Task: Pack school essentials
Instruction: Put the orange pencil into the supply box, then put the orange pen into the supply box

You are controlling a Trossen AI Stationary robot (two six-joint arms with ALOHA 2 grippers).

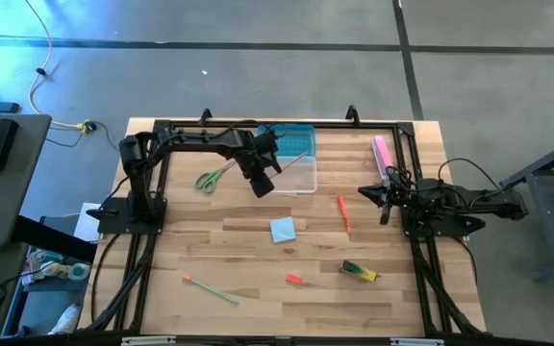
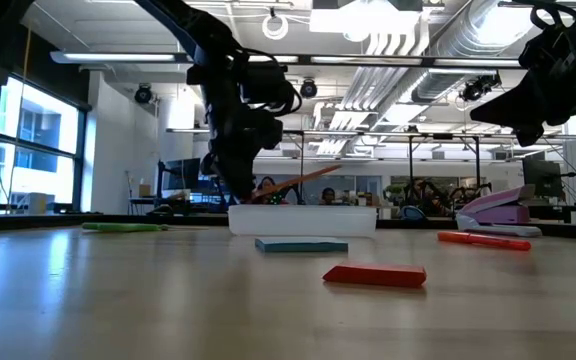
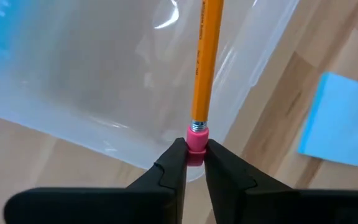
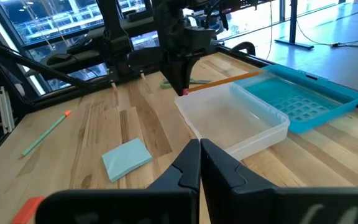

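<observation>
Two arms in view, I'm pinching the orange pencil (image 3: 202, 62) by its pink eraser in the left gripper (image 3: 194, 155) jaws, holding it over the clear plastic box (image 1: 299, 173), right gripper (image 4: 201, 163) waiting at the surface (image 1: 258, 259) edge, jaws pressed together.

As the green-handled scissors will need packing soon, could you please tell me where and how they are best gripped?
My judgement: take the green-handled scissors from straight above, at the crossing where the metal blades meet the handles. They lie flat on the wooden table, so no side approach fits under them, and that crossing is their narrowest part. Set the fingers across it. The left gripper, now holding the orange pencil, is nearest.
</observation>
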